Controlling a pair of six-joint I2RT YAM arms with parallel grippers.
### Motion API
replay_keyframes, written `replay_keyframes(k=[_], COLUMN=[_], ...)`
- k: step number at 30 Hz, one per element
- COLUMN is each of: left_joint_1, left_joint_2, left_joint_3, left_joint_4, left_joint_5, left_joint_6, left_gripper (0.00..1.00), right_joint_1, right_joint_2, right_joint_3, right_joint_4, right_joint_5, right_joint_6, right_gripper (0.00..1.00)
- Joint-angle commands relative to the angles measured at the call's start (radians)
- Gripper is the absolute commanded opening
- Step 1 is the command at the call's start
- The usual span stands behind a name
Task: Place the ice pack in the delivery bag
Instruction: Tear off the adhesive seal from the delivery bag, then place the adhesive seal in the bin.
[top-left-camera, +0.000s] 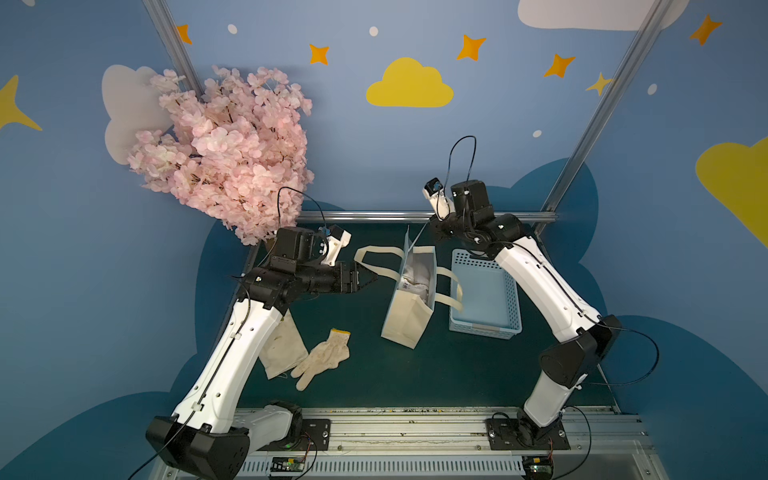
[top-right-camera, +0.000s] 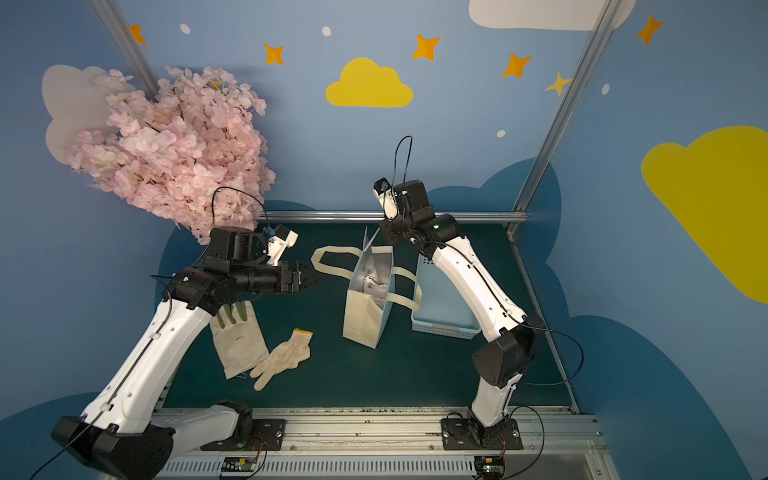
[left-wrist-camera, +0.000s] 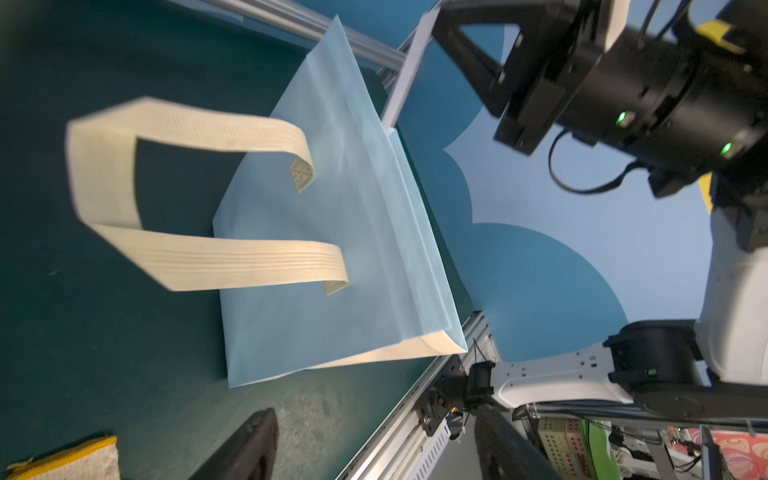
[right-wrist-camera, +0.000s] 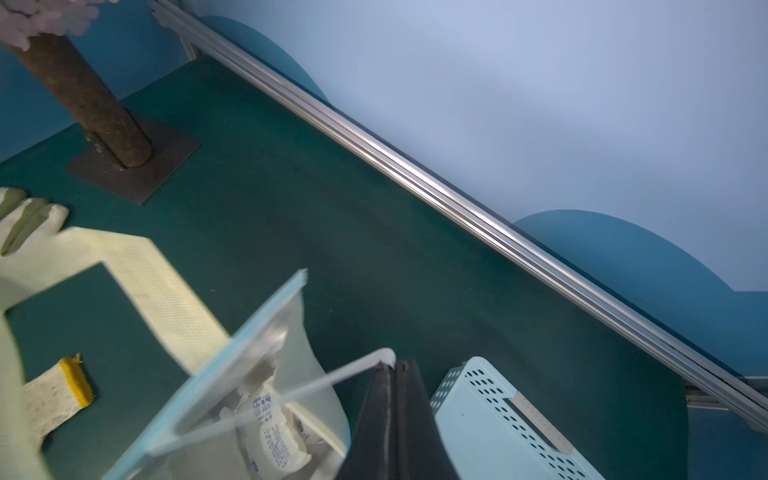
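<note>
right end effector (right-wrist-camera: 395, 365) grips thin white strip reaching to mouth of blue, cream-sided delivery bag (top-left-camera: 409, 320)

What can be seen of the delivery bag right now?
The delivery bag stands upright on the green table beside the blue basket. Light blue fabric faces, cream side panels, silvery lining, two cream strap handles drooping outward. Its mouth is open, with a white printed ice pack inside. The right gripper, shut, pinches the end of a thin white strip that reaches to the mouth. The left gripper is open near one handle, not gripping it.
</note>
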Motion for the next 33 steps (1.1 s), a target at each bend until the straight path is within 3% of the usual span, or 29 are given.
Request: replay_keyframes(k=[1,6,11,16,19,25,28,33], left_joint_1=[0.003,0.002,0.002,-0.001,-0.006,-0.027,-0.037,-0.044], left_joint_2=[-0.05,-0.127,-0.176,-0.203,-0.211,-0.19,-0.179,-0.159], left_joint_3=[-0.058,-0.156,-0.236,-0.31,-0.353,-0.387,-0.397,-0.402], left_joint_4=[0.034,0.063,0.11,0.202,0.275,0.334,0.342,0.348], left_joint_5=[0.081,0.106,0.062,0.066,0.075,0.105,0.122,0.148], left_joint_6=[0.135,0.269,0.31,0.299,0.287,0.338,0.362,0.396], left_gripper=[0.79,0.8,0.81,0.81,0.82,0.82,0.82,0.82], right_joint_1=[-0.062,-0.115,-0.176,-0.273,-0.349,-0.467,-0.576,-0.745], right_joint_2=[0.03,0.133,0.204,0.126,0.035,-0.258,-0.41,-0.549], right_joint_3=[0.105,0.328,0.535,0.501,0.391,-0.129,-0.38,-0.682], right_joint_4=[0.036,0.05,-0.008,-0.1,-0.158,-0.19,-0.195,-0.218], right_joint_5=[0.01,0.016,0.039,0.041,-0.035,-0.058,-0.103,-0.09], right_joint_6=[-0.011,-0.053,-0.036,-0.011,0.03,0.084,0.169,0.245], right_gripper=[0.0,0.0,0.0,0.0,0.0,0.0,0.0,0.0])
